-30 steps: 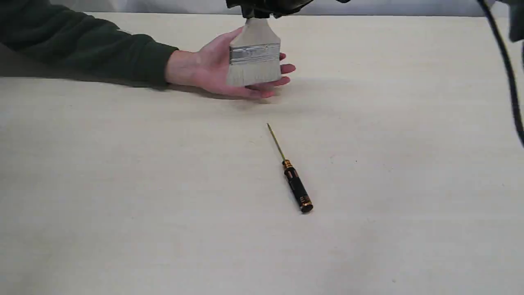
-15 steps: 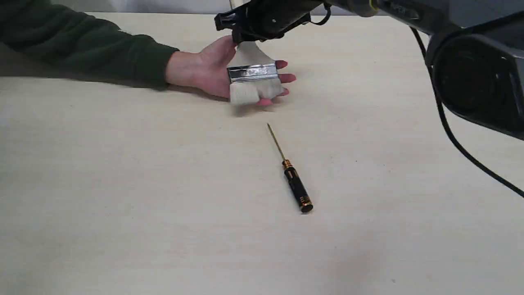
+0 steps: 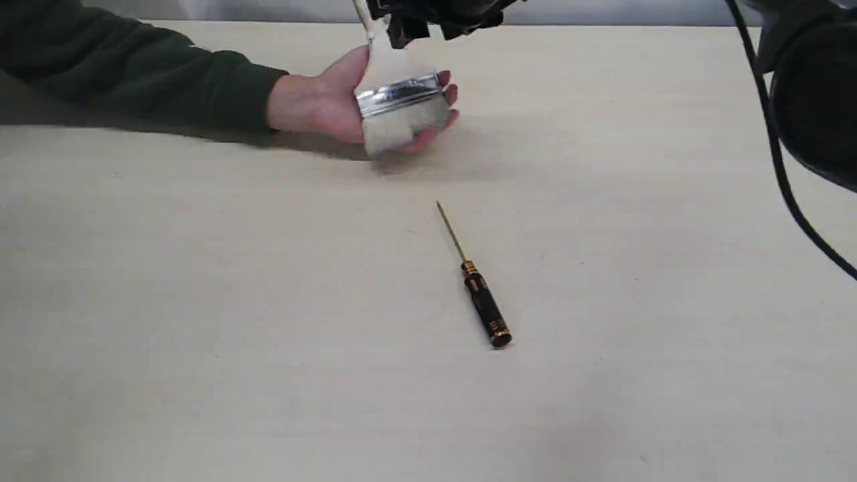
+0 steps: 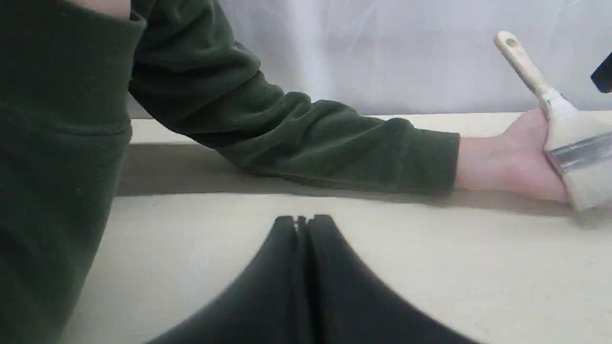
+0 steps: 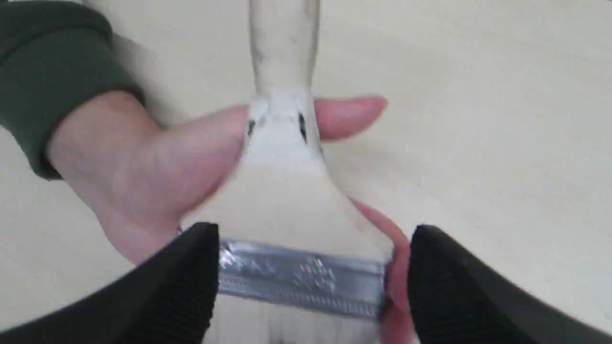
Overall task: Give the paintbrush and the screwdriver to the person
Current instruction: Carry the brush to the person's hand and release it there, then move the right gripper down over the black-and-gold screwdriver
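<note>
The paintbrush [image 3: 398, 100] now rests in the person's hand [image 3: 321, 104], fingers curled round its ferrule and bristles, handle leaning up and left. My right gripper [image 3: 428, 27] hangs just above it at the top edge, open. In the right wrist view its two fingers stand wide apart on either side of the brush [image 5: 291, 191] without touching it. The screwdriver [image 3: 485, 308] lies on the table's middle, shaft pointing toward the hand. My left gripper [image 4: 301, 220] is shut on nothing, well above the table, with the green sleeve [image 4: 311, 138] beyond it.
The pale wooden table [image 3: 201, 335] spreads all round the screwdriver. The right arm's black body and cable [image 3: 797, 100] hang at the upper right. A second green-sleeved arm [image 4: 52, 167] fills one side of the left wrist view.
My right gripper has let go of the brush and sunk a little. The person's fingers have closed round the brush and tipped its handle leftward. The screwdriver has not moved.
</note>
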{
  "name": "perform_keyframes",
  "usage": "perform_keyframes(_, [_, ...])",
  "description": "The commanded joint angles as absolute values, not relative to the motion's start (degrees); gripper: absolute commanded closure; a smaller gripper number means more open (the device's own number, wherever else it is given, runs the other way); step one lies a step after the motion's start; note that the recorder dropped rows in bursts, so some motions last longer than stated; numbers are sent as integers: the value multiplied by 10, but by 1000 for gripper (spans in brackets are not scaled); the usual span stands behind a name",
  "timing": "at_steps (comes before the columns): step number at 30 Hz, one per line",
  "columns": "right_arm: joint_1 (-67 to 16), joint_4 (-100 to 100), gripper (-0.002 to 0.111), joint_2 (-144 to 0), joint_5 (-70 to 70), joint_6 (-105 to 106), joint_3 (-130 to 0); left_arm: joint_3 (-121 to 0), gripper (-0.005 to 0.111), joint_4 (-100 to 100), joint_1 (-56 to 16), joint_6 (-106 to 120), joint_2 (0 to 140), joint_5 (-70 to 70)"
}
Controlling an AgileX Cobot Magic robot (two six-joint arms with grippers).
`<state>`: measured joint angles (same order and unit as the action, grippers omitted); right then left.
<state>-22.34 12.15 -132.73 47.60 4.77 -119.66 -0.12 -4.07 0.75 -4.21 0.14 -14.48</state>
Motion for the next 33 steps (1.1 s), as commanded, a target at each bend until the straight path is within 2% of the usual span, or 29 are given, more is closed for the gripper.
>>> perform_keyframes(1, [-207,109,49,-1304,512,42,-1185,0,107,-40,6,-43,0,-143])
perform_keyframes(16, [-192,94,50,-1124,496,58,-925,0,107,-38,6,-43,0,-143])
perform_keyframes(23, [-226,94,50,-1116,517,59,-831,0,107,-38,6,-43,0,-143])
perform_keyframes(33, [-261,120,50,-1116,496,53,-764,0,107,-38,6,-43,0,-143])
